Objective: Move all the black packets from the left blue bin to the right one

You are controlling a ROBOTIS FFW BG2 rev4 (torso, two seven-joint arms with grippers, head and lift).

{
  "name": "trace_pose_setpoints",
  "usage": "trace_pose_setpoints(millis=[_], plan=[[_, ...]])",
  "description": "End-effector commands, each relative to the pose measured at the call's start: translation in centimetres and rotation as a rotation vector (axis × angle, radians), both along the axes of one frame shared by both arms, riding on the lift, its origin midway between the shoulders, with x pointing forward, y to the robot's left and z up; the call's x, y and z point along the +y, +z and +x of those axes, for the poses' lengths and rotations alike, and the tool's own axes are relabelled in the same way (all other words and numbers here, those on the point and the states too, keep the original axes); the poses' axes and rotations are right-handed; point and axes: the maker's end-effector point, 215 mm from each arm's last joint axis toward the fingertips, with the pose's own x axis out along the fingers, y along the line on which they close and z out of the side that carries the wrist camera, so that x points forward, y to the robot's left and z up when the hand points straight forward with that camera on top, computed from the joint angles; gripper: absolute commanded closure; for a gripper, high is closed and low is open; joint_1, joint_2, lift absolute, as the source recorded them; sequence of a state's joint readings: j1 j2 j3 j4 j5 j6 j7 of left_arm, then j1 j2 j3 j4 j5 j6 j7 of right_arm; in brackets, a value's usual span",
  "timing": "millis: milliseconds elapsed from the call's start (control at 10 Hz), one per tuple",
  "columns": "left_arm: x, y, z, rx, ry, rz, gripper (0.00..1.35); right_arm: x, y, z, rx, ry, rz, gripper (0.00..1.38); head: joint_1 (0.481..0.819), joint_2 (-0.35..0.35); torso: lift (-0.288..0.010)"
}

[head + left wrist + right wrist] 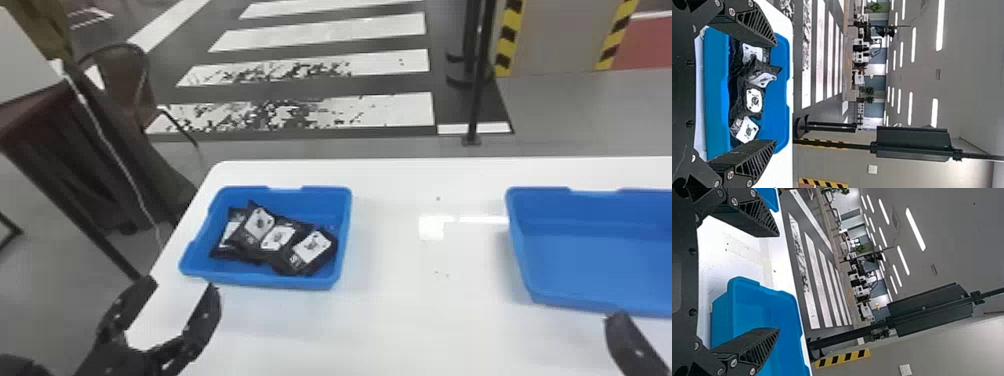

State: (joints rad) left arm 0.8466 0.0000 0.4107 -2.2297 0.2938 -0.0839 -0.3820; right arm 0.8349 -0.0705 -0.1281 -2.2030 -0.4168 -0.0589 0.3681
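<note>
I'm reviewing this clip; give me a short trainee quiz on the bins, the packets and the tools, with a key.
1. Fill in the colour: the left blue bin and the right blue bin stand on a ____ table.
2. Multiple choice: where do the four black packets in the head view lie?
a) in the right blue bin
b) in the left blue bin
c) on the floor
3. True or false: the left tool and the right tool both stand open.

Key: 1 white; 2 b; 3 true
</note>
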Motion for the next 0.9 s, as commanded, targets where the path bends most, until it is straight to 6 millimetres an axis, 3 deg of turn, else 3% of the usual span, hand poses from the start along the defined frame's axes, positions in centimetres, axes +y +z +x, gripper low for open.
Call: trace_pose_setpoints(millis=[0,300,800], plan=[[-0.2,-0.2,0.0,0.005,0.0,-0.008,0.17,0.1,0.1,0.0,-0.003,0.001,-0.004,0.17,0.695,0.22,-0.14],[-0.2,-0.4,0.0,0.01,0.0,-0.015,0.17,-0.1,1.3,0.0,-0.019,-0.005,-0.082,0.17,0.695,0.216,-0.14],[-0.1,-0.2,0.1,0.005,0.002,-0.012,0.17,-0.2,0.9,-0.3,-0.004,-0.015,-0.071,0.17,0.695,0.214,-0.14]])
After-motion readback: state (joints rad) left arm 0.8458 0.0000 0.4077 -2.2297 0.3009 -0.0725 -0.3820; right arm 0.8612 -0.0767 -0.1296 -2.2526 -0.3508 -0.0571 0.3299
